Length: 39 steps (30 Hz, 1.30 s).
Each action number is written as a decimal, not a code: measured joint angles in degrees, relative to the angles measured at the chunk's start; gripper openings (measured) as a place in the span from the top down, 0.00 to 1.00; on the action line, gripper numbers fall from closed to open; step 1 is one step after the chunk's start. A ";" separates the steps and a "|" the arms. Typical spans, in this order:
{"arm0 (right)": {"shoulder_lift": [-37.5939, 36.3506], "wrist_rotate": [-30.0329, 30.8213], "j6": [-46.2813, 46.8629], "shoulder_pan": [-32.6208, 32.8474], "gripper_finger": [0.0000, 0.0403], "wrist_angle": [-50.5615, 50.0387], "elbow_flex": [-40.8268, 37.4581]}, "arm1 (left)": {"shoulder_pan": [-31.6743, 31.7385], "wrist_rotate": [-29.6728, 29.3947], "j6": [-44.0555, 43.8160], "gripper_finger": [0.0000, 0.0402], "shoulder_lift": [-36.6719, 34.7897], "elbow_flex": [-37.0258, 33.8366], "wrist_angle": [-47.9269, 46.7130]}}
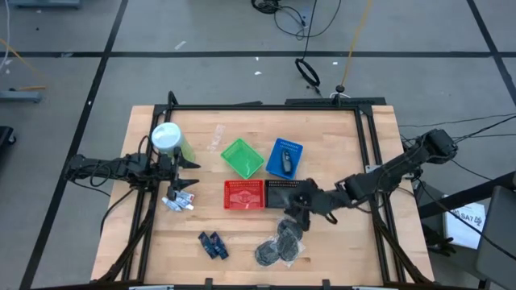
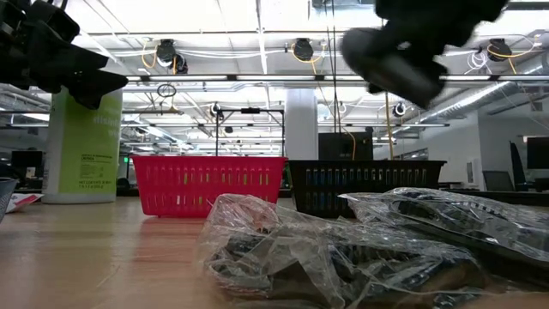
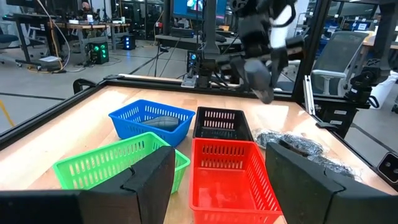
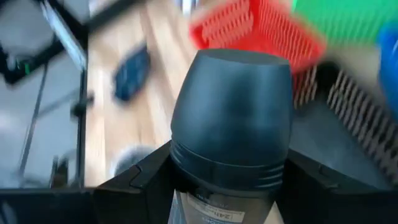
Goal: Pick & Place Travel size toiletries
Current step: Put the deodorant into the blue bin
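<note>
My right gripper (image 1: 301,202) is shut on a dark grey oblong piece with a domed cap (image 4: 231,118), held in the air over the near edge of the black basket (image 1: 284,192). The piece also shows in the left wrist view (image 3: 257,78) and the low view (image 2: 390,67). Another dark grey piece (image 1: 286,162) lies in the blue basket (image 1: 285,147). Whitish tubes (image 1: 179,200), dark blue pieces (image 1: 212,244) and grey packets in clear wrap (image 1: 278,246) lie on the table. My left gripper (image 1: 184,165) is open and empty beside the green container (image 1: 168,138). My right gripper pinches the dark grey piece between its two fingers (image 4: 142,182), on the two sides of its body just below the cap's rim (image 4: 186,163). The capped end sticks out past the fingertips. The piece is lifted clear and slants downward (image 3: 261,87).
The green (image 1: 242,157), blue, red (image 1: 243,194) and black baskets stand together at mid-table. The large green container with a white lid stands at the left. A black frame (image 1: 367,145) runs around the table. Bare wood lies at the far side and near left.
</note>
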 joint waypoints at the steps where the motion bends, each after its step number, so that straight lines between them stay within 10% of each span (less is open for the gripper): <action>1: 0.00 0.46 -1.44 -1.10 0.48 2.02 0.00 | 0.00 0.00 0.00 0.38 0.00 0.00 0.00; 23: -3.71 -0.31 -22.02 -17.84 0.48 18.97 -2.13 | 0.00 0.02 0.00 0.38 0.02 -0.02 0.00; 39: -27.24 7.45 -36.70 -16.59 0.48 -10.62 -2.12 | 0.02 0.02 0.00 0.38 0.02 -0.02 0.00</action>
